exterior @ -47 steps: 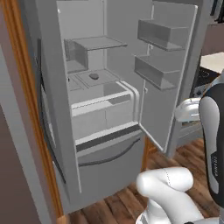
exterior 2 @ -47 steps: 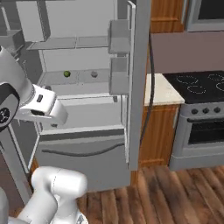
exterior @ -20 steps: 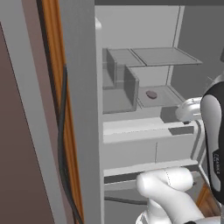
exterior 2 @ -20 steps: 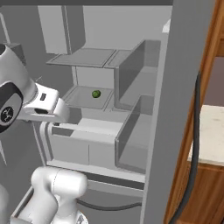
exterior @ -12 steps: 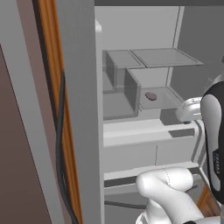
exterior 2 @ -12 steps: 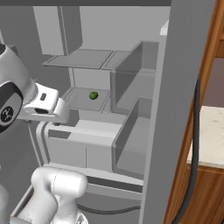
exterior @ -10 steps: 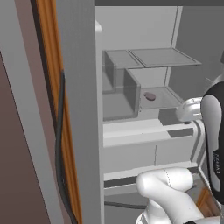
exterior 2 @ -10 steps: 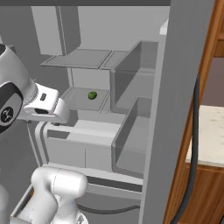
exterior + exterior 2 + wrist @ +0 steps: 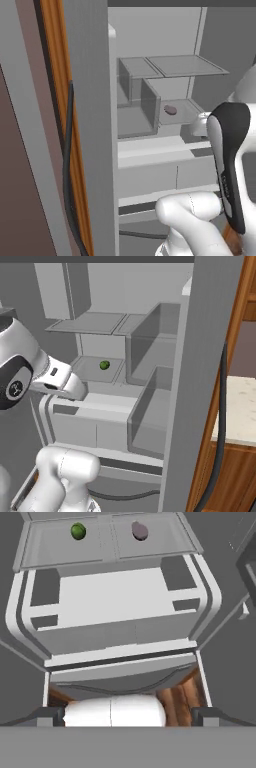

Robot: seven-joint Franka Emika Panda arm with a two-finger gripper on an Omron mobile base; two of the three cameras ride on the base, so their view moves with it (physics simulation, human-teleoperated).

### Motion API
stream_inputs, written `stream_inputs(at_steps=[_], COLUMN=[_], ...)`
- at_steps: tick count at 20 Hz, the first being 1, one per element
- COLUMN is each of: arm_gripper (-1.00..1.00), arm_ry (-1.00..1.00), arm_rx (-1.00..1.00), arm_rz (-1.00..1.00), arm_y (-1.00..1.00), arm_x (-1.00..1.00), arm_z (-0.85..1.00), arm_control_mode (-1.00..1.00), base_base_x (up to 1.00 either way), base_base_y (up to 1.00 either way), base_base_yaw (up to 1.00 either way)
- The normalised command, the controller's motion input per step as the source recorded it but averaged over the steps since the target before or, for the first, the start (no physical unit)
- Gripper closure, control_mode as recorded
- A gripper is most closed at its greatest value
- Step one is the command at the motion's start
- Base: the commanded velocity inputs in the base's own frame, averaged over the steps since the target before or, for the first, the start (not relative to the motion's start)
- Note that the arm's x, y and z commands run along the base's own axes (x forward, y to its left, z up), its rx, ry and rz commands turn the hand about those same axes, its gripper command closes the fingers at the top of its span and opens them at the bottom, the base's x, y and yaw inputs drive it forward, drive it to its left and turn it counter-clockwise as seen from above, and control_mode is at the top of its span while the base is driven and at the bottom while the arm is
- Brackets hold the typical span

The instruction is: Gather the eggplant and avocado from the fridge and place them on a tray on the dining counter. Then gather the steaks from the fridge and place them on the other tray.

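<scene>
The fridge [image 9: 90,130] stands open right in front of me, its doors swung wide. On a grey shelf inside lie the small green avocado [image 9: 104,365] [image 9: 78,531] and, beside it, the purplish eggplant [image 9: 170,109] [image 9: 140,530]. My gripper [image 9: 128,716] hangs in front of the fridge's lower white drawers, well short of that shelf. Its jaws are open and wide apart with nothing between them. The steaks, both trays and the dining counter are out of view.
Clear door bins [image 9: 150,406] jut out on the right-hand door [image 9: 200,356]. White drawers [image 9: 115,597] sit below the produce shelf, with wood floor [image 9: 182,692] beneath. A beige countertop [image 9: 240,406] lies past the right door.
The base has driven up close to the open fridge, so both base views now look straight into its shelves. The last half second shows only a slight shift. The jaws stay open.
</scene>
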Motion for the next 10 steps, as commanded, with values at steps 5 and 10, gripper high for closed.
stream_inputs(at_steps=[5, 10], arm_gripper=[-1.0, -1.0], arm_ry=[-0.13, -0.32], arm_rx=[0.0, 0.0], arm_rz=[0.0, 0.04], arm_y=[-0.01, -0.09], arm_x=[0.71, 0.49], arm_z=[-0.43, -0.02], arm_control_mode=[-1.0, -1.0], base_base_x=[0.0, 0.0], base_base_y=[0.0, 0.0], base_base_yaw=[0.0, 0.0])
